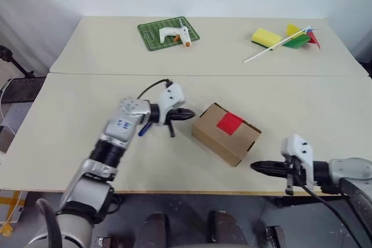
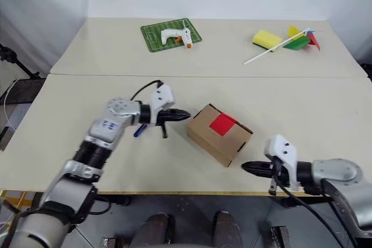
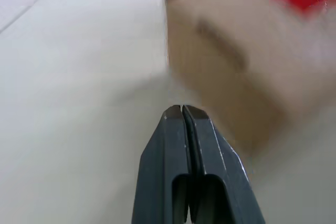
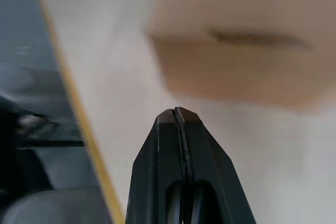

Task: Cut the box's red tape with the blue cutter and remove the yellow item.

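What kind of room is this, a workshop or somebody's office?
Probably a robot test room: plain pale tables against a bare wall, with props laid out, a taped cardboard box, a glue gun on a green mat and a pinwheel.

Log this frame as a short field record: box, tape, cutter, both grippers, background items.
box: brown carton on the near table, flaps closed
red tape: red patch on top, looks uncut
blue cutter: blue stick on the table, partly hidden under the left wrist
left gripper: shut, empty, tips close to the box's left side
right gripper: shut, empty, near the table's front edge
far table: glue gun on green mat; yellow sponge; pinwheel
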